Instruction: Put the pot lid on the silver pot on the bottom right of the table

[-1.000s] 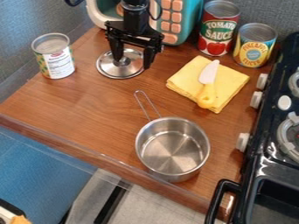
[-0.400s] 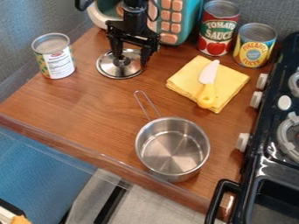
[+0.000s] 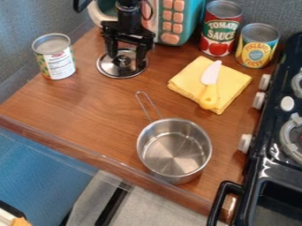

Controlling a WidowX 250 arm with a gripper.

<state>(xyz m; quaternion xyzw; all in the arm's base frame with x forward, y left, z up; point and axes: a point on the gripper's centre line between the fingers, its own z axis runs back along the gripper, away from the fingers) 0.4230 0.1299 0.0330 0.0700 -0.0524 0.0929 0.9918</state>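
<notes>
The black gripper (image 3: pixel 126 59) hangs over the lid at the upper left of the table, open, its two fingers on either side of the lid's knob. Beneath it the round metal pot lid (image 3: pixel 122 73) lies flat on the wood, partly hidden by the fingers. Nearer the table's front edge, at the lower right, stands the silver pot (image 3: pixel 175 151), uncovered and empty, its wire handle pointing up and to the left.
A can (image 3: pixel 54 56) stands left of the lid. Behind are a teal toy microwave (image 3: pixel 187 22), a tomato can (image 3: pixel 220 28) and a pineapple can (image 3: pixel 257 46). A yellow cloth (image 3: pixel 232 82) holds a knife (image 3: pixel 210 84); a stove (image 3: pixel 271 145) borders the right.
The gripper has shifted a little left, and its fingers now stand around the knob with a narrower gap. The lid has hardly moved, and the pot stands where it was.
</notes>
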